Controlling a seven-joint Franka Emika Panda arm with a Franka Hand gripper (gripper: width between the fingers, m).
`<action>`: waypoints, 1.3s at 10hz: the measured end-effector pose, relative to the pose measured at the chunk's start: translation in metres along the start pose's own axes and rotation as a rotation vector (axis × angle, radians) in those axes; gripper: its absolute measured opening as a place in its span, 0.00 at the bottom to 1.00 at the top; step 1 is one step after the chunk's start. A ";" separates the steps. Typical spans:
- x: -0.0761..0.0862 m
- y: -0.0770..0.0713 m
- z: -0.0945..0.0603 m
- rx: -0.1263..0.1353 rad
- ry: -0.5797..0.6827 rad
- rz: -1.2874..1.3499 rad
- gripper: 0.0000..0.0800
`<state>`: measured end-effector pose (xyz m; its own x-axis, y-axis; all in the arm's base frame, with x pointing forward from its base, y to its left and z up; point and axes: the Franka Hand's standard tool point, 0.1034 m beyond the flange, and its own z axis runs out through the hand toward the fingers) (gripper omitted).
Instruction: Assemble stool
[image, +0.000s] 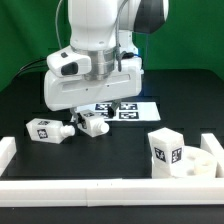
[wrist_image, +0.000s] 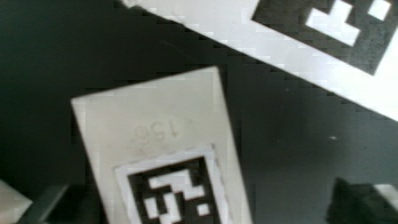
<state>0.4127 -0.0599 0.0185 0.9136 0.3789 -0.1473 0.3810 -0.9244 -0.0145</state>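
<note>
A white stool leg (wrist_image: 157, 150) with a black-and-white tag lies on the black table, and my gripper (wrist_image: 210, 205) is straddling it. One dark finger (wrist_image: 43, 206) shows on each side, and there is a gap between each finger and the leg, so the gripper is open. In the exterior view the gripper (image: 92, 117) is down over this leg (image: 96, 125). Another leg (image: 45, 130) lies to the exterior view's left. The round seat (image: 202, 168) sits at the right, with an upright leg (image: 163, 149) at its near-left side.
The marker board (image: 128, 108) lies just behind the gripper, and its corner (wrist_image: 302, 35) shows in the wrist view. White border rails (image: 100, 190) run along the front and both sides. A green backdrop stands behind the table.
</note>
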 end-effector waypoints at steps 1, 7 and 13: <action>0.000 0.000 0.000 0.000 -0.001 0.000 0.68; 0.020 -0.033 -0.021 -0.060 0.081 -0.388 0.41; 0.032 -0.064 -0.020 -0.129 0.036 -1.007 0.41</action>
<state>0.4202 0.0125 0.0341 0.1621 0.9821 -0.0958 0.9865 -0.1637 -0.0088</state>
